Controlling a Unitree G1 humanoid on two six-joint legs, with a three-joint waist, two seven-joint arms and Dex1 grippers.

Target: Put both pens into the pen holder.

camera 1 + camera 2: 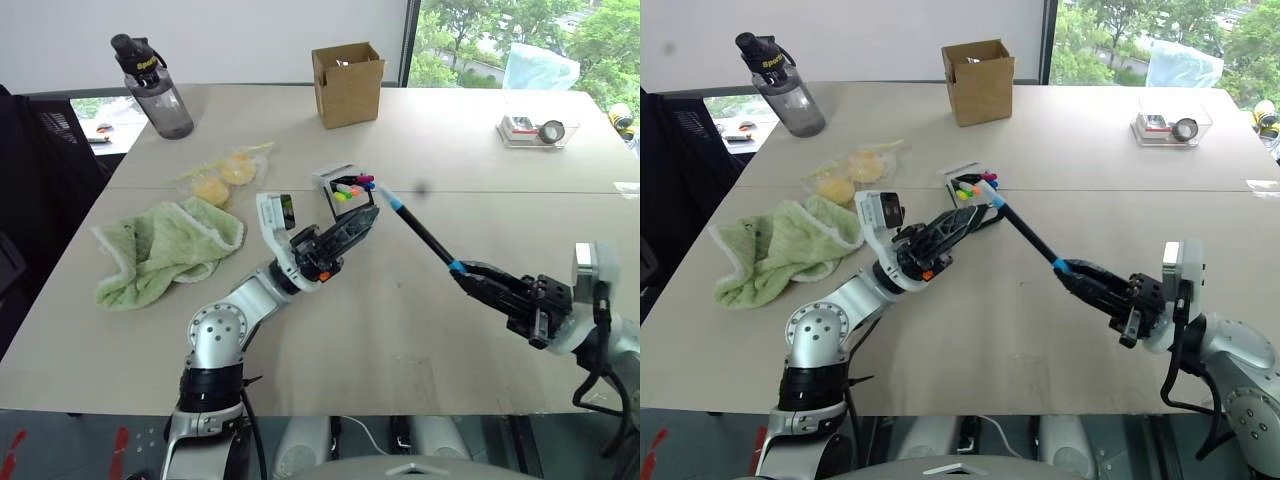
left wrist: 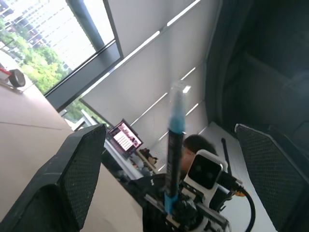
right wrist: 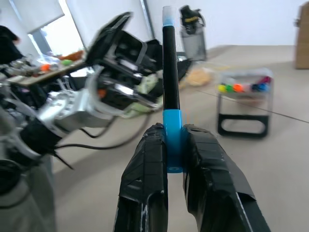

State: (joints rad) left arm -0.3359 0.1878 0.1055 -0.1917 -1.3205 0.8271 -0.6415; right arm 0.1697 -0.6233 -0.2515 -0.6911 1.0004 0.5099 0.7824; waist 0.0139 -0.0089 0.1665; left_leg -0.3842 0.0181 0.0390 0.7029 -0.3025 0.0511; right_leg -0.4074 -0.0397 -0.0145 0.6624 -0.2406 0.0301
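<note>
the right fingers (image 1: 478, 277) are pinching the blue-ended pen (image 1: 424, 233) by its lower end, its far tip slanting up just beside the pen holder (image 1: 348, 193) on the table (image 1: 420, 340). the left fingers (image 1: 352, 227) are spread wide and empty beside the holder. i'd tip the pen steeper before lowering it in.

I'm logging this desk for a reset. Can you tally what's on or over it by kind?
Pens: at least 6, including the blue-ended pen in the right gripper
Pen holders: 1
Cardboard boxes: 1
Water bottles: 1
Green towels: 1
Clear trays: 1
Total: at least 11
</note>
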